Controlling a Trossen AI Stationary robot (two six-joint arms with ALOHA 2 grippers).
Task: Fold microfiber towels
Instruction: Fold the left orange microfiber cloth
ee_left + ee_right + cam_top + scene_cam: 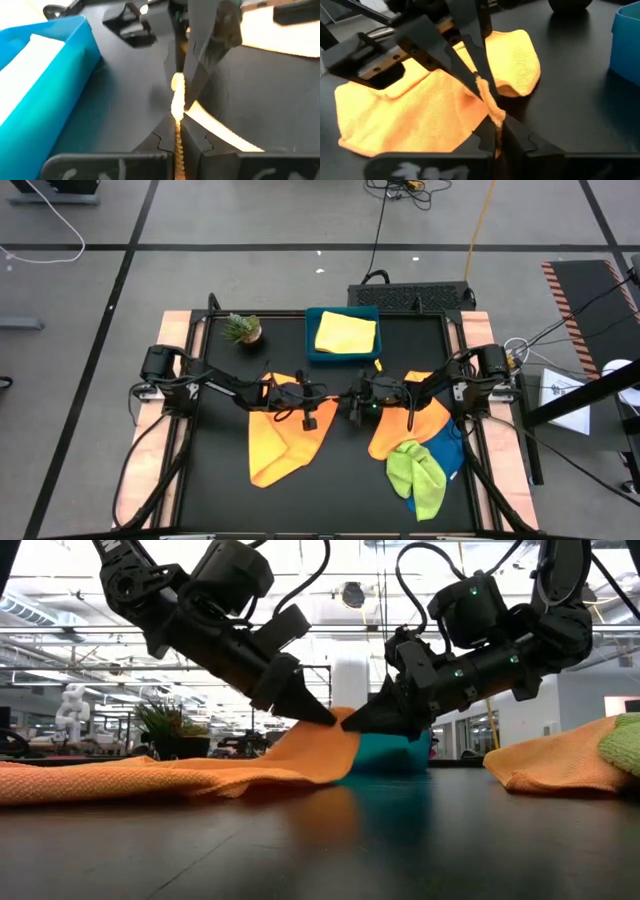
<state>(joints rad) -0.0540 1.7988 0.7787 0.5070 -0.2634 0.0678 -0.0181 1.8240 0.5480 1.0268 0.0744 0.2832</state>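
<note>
An orange towel (pixel 280 442) lies spread on the black table left of centre, and its right edge is drawn up into a peak (pixel 335 732). My left gripper (pixel 326 718) and my right gripper (pixel 352 724) meet tip to tip at that peak, both shut on it. A second orange towel (pixel 408 425) lies at the right, with a lime green towel (pixel 415 472) and a blue towel (pixel 447 452) on it. A yellow towel (pixel 345 332) lies folded in the blue tray (pixel 312 345). My left gripper pinches the orange towel's raised right edge (pixel 177 107) between its two fingers, slanting down from the table's left. The pinched cloth stands up as a thin ridge, and the rest of the towel lies on the table. My right gripper pinches the same raised edge (pixel 490 107) between its two fingers, slanting down from the table's right, directly opposite the left fingers (pixel 470 65). The edge is lifted a little, and the towel's body (pixel 420 115) lies on the table.
A small potted plant (pixel 242 330) stands at the far left, beside the blue tray. The pile of towels takes up the near right of the table. Bare black table (pixel 345 480) shows between the two orange towels, toward the near edge.
</note>
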